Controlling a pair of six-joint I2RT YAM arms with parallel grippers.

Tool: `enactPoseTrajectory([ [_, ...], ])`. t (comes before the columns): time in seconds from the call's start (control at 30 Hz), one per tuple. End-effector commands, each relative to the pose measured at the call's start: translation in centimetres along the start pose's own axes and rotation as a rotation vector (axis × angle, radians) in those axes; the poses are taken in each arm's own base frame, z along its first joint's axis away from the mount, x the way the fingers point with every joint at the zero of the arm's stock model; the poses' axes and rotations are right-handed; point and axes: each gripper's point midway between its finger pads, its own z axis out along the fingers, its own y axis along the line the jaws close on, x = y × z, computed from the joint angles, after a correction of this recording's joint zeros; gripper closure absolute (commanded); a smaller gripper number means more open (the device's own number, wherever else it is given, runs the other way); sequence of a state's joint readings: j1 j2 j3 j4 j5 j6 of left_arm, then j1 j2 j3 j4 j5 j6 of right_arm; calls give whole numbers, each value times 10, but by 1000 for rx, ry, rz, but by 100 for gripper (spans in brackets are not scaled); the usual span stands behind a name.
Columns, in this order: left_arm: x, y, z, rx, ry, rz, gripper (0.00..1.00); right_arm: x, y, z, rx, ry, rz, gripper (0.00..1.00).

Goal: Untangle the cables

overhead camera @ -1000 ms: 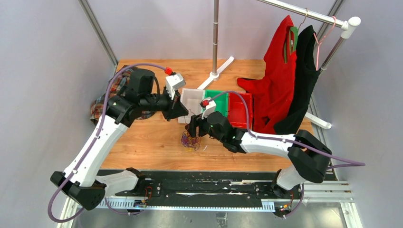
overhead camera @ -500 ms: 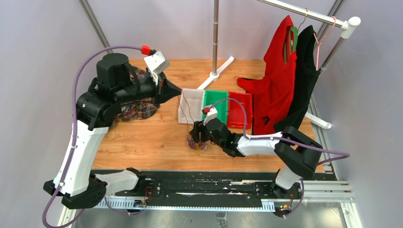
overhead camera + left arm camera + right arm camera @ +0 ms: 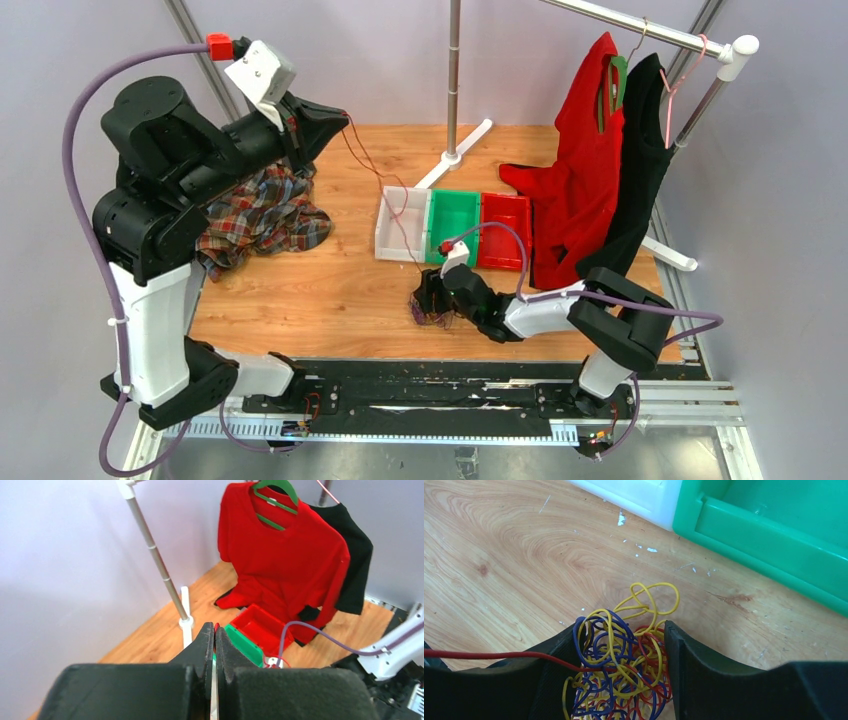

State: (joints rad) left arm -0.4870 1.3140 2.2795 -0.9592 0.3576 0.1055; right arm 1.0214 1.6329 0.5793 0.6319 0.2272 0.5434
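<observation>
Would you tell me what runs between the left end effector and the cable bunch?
One thin red strand, stretched over the white bin, as the top view shows.

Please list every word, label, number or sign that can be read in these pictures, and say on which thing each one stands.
There are none. The white bin, green bin, red bin, red shirt and black shirt carry no readable text in any view.
</observation>
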Motion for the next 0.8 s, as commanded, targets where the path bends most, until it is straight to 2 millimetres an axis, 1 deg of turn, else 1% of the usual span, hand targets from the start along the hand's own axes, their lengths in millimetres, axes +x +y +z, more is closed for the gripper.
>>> enactPoseTrajectory([
  [0.0,-13,19,1,-93,-34,50,100,9,-6,-8,22,-2,14,42],
  [0.07,-16,27,3,-128,-42,66,100,12,-6,-10,22,5,13,42],
  [0.1,-21,32,2,-152,-58,79,100,15,-7,-11,22,10,16,42],
  [0.17,-40,44,-1,-220,-121,120,100,17,-7,-12,20,15,18,41],
  [0.27,-74,63,-12,-327,-209,209,100,23,-9,-14,32,38,21,39],
  [0.33,-91,71,-17,-374,-247,254,100,24,-10,-15,32,36,23,38],
  [0.43,-105,78,-21,-413,-279,309,100,28,-9,-16,24,41,26,33],
  [0.5,-114,86,-27,-466,-305,334,100,33,-9,-19,17,51,16,32],
  [0.6,-129,96,-39,-551,-367,362,100,39,-7,-24,9,54,2,31],
  [0.67,-138,100,-42,-585,-408,363,100,41,-7,-28,7,51,-6,32],
  [0.77,-144,109,-45,-642,-440,352,100,40,-4,-34,-9,37,-11,33],
])
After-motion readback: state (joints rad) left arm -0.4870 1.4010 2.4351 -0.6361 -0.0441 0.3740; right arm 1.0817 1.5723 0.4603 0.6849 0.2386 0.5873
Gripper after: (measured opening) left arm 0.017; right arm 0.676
